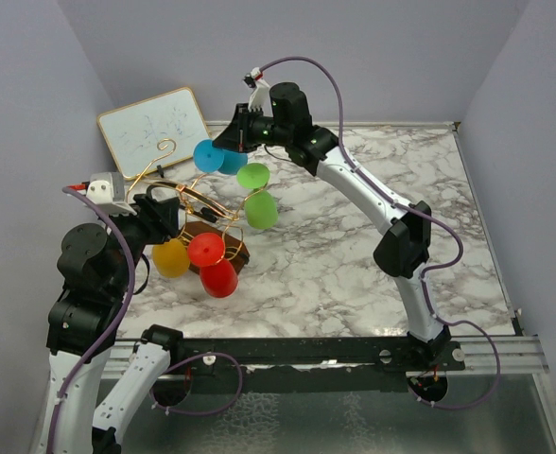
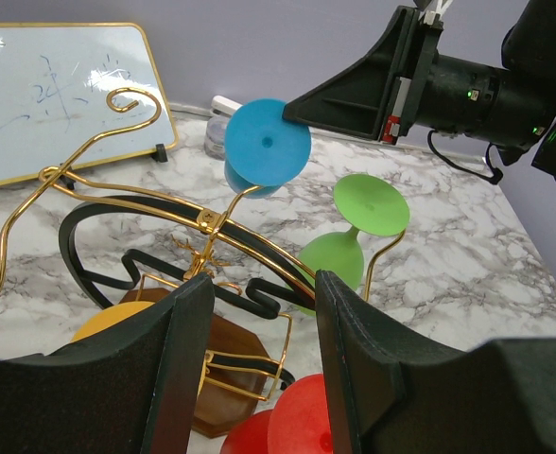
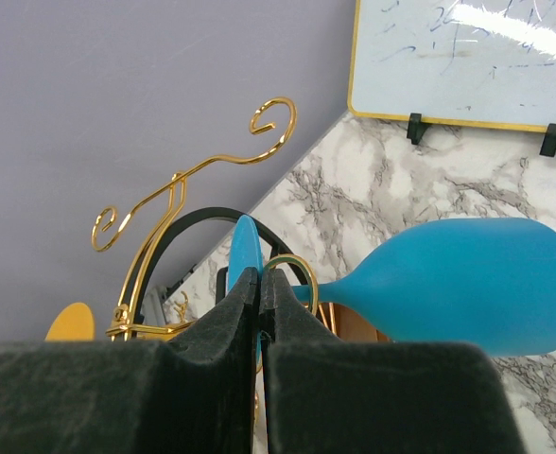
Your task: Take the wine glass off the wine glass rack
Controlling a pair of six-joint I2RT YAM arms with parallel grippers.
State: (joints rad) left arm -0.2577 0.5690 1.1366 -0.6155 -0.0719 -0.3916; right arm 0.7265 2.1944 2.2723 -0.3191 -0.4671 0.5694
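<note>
The wine glass rack (image 2: 250, 340) stands on the marble surface (image 1: 354, 246). It has gold wire arms with curly ends and a brown wooden base.

A blue wine glass (image 1: 219, 156) hangs on the far side of the rack, high up. It lies sideways. Its thin stem sits in a gold loop of the rack, so it is not off the rack yet.

The right arm (image 1: 373, 203) reaches over to the far side of the rack. The right jaws are pressed together, and they pinch the flat round foot of the blue wine glass by its edge.

The left arm (image 1: 89, 274) is at the near side of the rack. The left jaws are partly open and hold nothing. The rack's wires show in the gap between them.

A green glass (image 1: 259, 203) hangs on the rack too, just beside the blue one. A red glass (image 1: 217, 270) and a yellow glass (image 1: 171, 257) hang low at the near side of the rack. A whiteboard (image 1: 153, 128) leans on the wall behind the rack.
</note>
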